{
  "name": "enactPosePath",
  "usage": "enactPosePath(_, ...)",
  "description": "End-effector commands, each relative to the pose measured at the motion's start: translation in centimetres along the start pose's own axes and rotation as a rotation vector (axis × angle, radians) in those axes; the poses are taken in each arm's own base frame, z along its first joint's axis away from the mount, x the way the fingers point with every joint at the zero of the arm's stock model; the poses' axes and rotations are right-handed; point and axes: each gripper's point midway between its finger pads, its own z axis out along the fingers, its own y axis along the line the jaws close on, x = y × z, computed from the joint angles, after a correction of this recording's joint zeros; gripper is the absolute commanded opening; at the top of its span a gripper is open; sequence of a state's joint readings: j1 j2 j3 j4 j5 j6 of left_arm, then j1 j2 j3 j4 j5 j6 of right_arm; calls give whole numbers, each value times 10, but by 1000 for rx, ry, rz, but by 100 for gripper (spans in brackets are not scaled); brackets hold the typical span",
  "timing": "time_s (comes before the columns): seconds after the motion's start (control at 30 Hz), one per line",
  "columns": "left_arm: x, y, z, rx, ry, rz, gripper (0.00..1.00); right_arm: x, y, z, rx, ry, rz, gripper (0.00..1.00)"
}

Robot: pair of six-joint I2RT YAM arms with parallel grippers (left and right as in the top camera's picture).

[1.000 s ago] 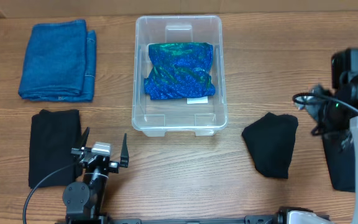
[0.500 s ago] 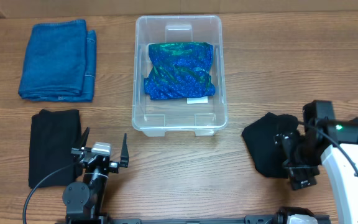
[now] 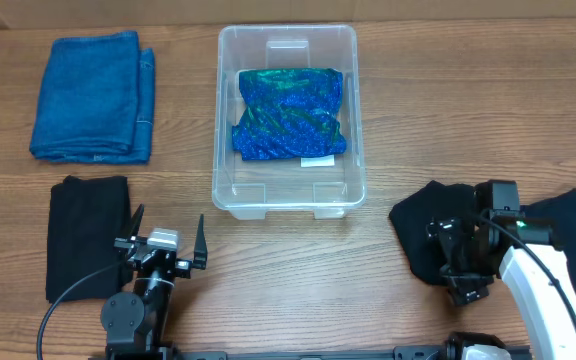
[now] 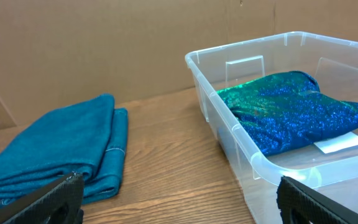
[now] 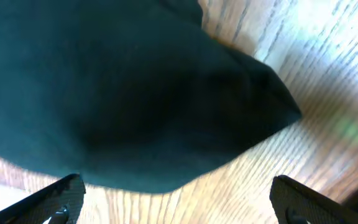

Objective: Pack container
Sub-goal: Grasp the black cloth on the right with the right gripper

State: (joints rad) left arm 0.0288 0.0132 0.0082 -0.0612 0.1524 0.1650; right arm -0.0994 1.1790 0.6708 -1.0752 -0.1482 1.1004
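The clear container (image 3: 222, 120) stands at the middle back of the table with a blue-green sparkly cloth (image 3: 290, 112) and a small white label in it. In the left wrist view the container's rim (image 4: 253, 163) is at the right and the cloth (image 4: 291, 109) lies inside. My left gripper (image 3: 163, 240) is open and empty in front of the container's left corner, its fingers (image 4: 179, 208) wide apart. My right gripper (image 3: 450, 260) is open, low over a folded black cloth (image 3: 423, 235) to the right of the container. In the right wrist view the fingers (image 5: 179, 205) stand just short of that cloth (image 5: 135, 93).
A folded blue towel (image 3: 93, 95) lies at the back left and also shows in the left wrist view (image 4: 55, 149). A black cloth (image 3: 88, 235) lies at the front left. Another black cloth (image 3: 573, 240) lies at the far right edge.
My right arm has swung from the far right edge down and left onto the black cloth beside the container, uncovering the far right black cloth. The left arm has not moved.
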Motion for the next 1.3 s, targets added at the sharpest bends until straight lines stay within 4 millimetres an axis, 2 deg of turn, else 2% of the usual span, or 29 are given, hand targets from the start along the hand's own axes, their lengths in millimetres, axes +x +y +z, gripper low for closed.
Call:
enactPosePath(0.0, 0, 2, 0, -9, -2, 14, 100, -3, -7, 14, -3, -19, 1, 100)
enactPosePath(0.5, 0, 2, 0, -9, -2, 14, 100, -27, 22, 26, -90, -110, -23, 100)
enactPosePath(0.8, 0, 2, 0, -9, -2, 14, 100, -35, 49, 37, -161, -109, -62, 100)
enactPosePath(0.93, 0, 2, 0, -9, -2, 14, 100, -37, 85, 28, -310, -124, -188, 100)
enactPosePath(1.03, 0, 2, 0, -9, -2, 14, 100, -38, 107, 20, -406, -134, -213, 100)
enactPosePath(1.2, 0, 2, 0, -9, -2, 14, 100, -40, 114, 12, -423, -143, -218, 100)
enactPosePath(1.27, 0, 2, 0, -9, -2, 14, 100, -40, 122, -6, -424, -155, -258, 100)
